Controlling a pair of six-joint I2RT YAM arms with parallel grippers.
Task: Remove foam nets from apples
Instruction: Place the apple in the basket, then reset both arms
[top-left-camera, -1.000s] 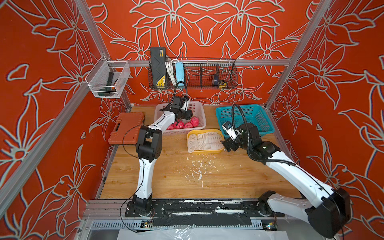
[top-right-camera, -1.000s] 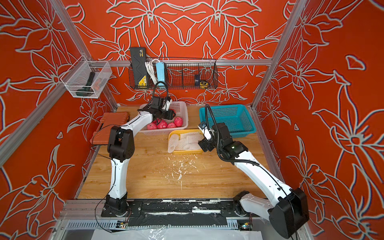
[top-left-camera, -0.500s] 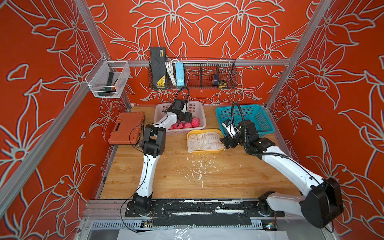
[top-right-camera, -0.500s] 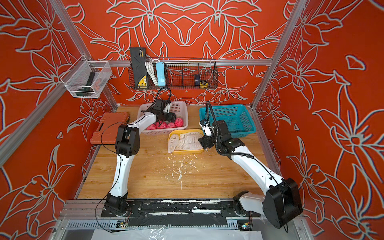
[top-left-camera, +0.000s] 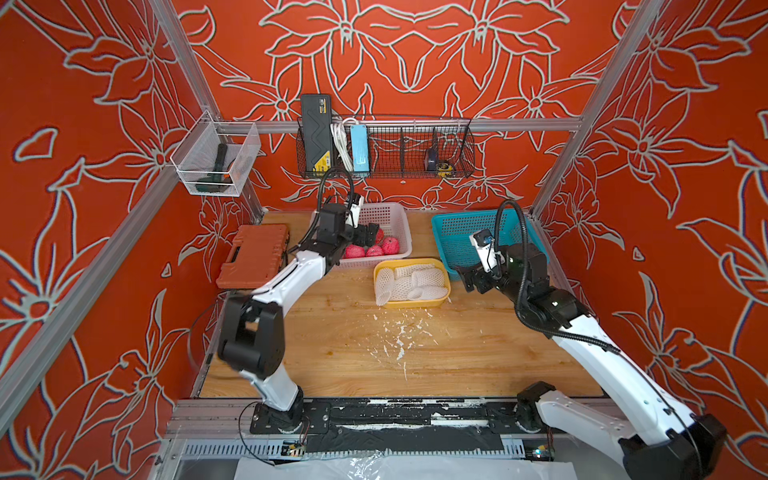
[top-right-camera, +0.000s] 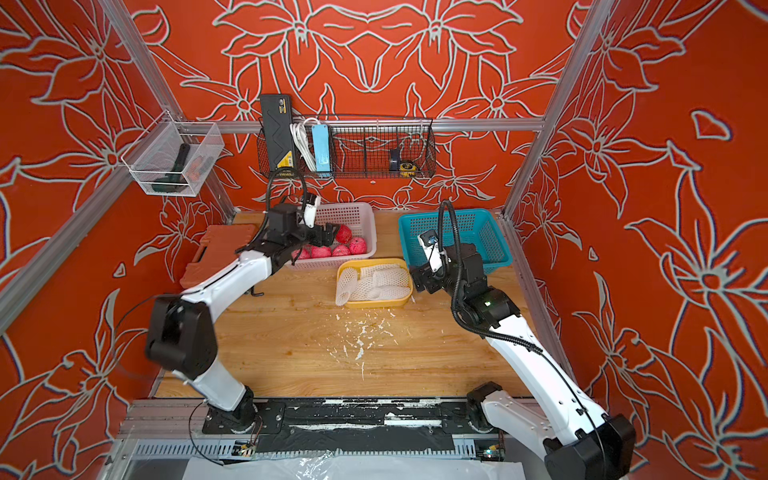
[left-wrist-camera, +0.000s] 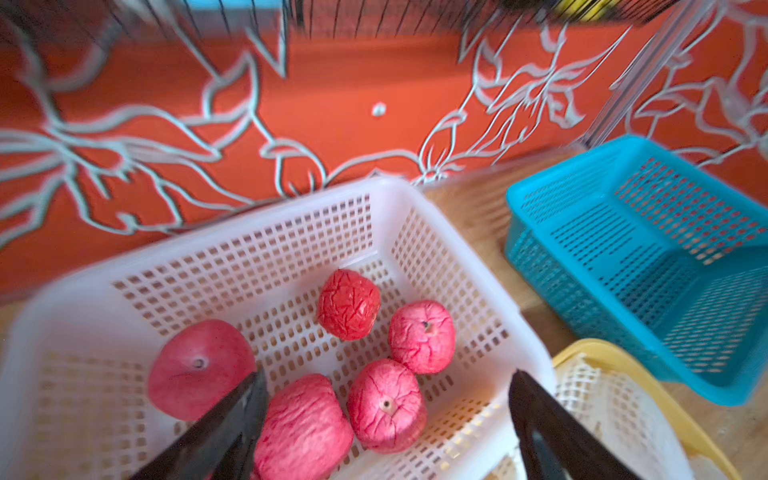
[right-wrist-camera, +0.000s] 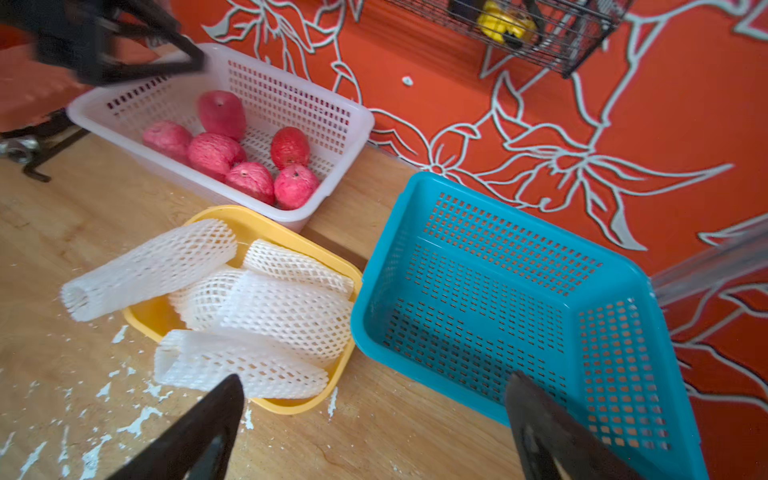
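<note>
Several bare pinkish-red apples (left-wrist-camera: 384, 405) lie in the white basket (top-left-camera: 386, 210) at the back of the table, seen also in the right wrist view as apples (right-wrist-camera: 214, 153). My left gripper (top-left-camera: 368, 235) hangs just above them, its jaws open and empty. Several white foam nets (top-left-camera: 411, 282) are piled in the yellow tray (top-left-camera: 415, 304), one hanging over its left rim. My right gripper (top-left-camera: 467, 278) is open and empty, low over the wood between the yellow tray and the blue basket (top-left-camera: 457, 216).
An orange toolbox (top-left-camera: 253, 262) sits at the back left. White foam flakes (top-left-camera: 399, 336) litter the middle of the table. A wire rack (top-left-camera: 386, 145) hangs on the back wall and a clear bin (top-left-camera: 216, 162) on the left wall. The blue basket holds nothing.
My left gripper's jaws have opened wide over the white basket, and that arm's elbow has swung left and toward the front. The right arm has shifted too, its gripper to the right and its elbow right and toward the front.
</note>
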